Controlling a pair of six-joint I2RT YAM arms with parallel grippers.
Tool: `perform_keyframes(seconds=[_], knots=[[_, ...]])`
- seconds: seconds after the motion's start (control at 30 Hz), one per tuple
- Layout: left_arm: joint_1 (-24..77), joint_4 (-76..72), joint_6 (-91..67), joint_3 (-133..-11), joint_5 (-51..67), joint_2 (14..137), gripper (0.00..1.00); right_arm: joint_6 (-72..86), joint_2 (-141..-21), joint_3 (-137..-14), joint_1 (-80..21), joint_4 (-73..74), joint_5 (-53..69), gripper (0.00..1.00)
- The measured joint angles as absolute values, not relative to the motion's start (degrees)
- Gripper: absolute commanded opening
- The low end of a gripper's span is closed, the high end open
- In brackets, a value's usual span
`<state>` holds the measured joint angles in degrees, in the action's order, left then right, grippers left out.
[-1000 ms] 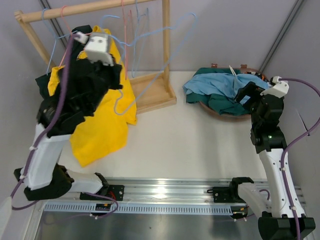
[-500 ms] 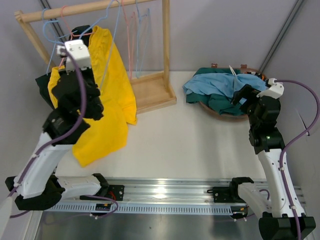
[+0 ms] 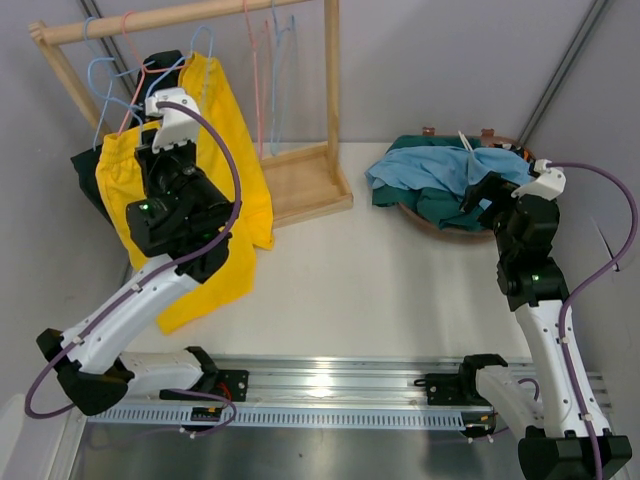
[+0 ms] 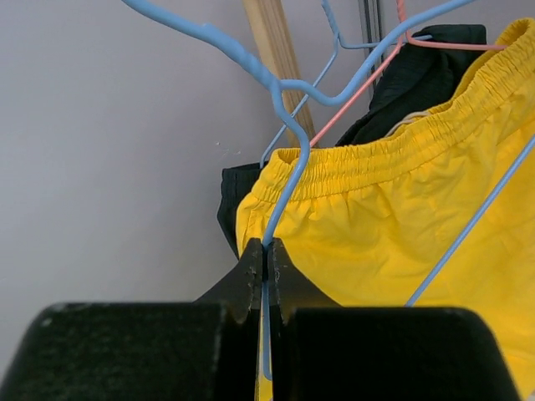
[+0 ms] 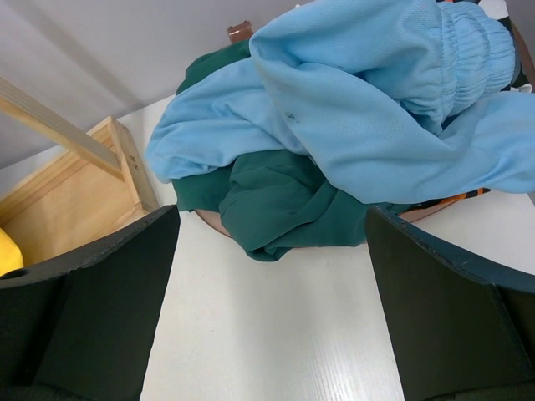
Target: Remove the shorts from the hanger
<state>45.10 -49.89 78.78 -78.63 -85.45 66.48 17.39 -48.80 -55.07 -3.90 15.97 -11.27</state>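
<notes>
My left gripper (image 4: 265,251) is shut on the thin wire of a blue hanger (image 4: 288,167), just below its neck; from above, the left gripper (image 3: 152,122) is up by the wooden rack (image 3: 180,15). Bright yellow shorts (image 4: 401,225) hang behind that wire, and their legs reach the table (image 3: 215,150). Black shorts (image 4: 426,75) hang behind them on a pink hanger (image 4: 359,100). My right gripper (image 5: 267,276) is open and empty over the white table, beside the basket. Light blue shorts (image 5: 376,92) and teal shorts (image 5: 284,200) are piled in it.
The brown basket (image 3: 440,222) sits at the far right of the table. Several empty blue and pink hangers (image 3: 262,60) hang from the rack's rod. The rack's wooden base (image 3: 310,185) lies between the two arms. A grey wall stands close behind.
My left arm has swung left and back toward the rack with the blue hanger, and the yellow shorts have stayed about where they were. The right arm has barely moved.
</notes>
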Motion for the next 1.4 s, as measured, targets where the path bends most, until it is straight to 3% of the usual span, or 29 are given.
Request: perform_keyframes(seconds=[0.3, 0.53, 0.67, 1.4], knots=[[45.1, -61.8, 91.1, -81.2, -86.0, 76.7, 0.0, 17.4, -48.4, -54.1, -3.9, 15.9, -11.3, 0.99], [44.9, -71.5, 108.2, -99.4, -86.5, 94.6, 0.0, 17.4, -48.1, -53.5, -3.9, 15.9, -11.3, 0.99], [44.4, -72.8, 111.6, -102.3, -86.7, 99.0, 0.0, 17.3, -47.9, -53.2, -3.9, 15.9, -11.3, 0.99], [49.9, -74.3, 114.3, -102.3, -87.1, 98.3, 0.0, 17.4, -48.9, -52.9, -4.0, 15.2, -8.7, 0.99]])
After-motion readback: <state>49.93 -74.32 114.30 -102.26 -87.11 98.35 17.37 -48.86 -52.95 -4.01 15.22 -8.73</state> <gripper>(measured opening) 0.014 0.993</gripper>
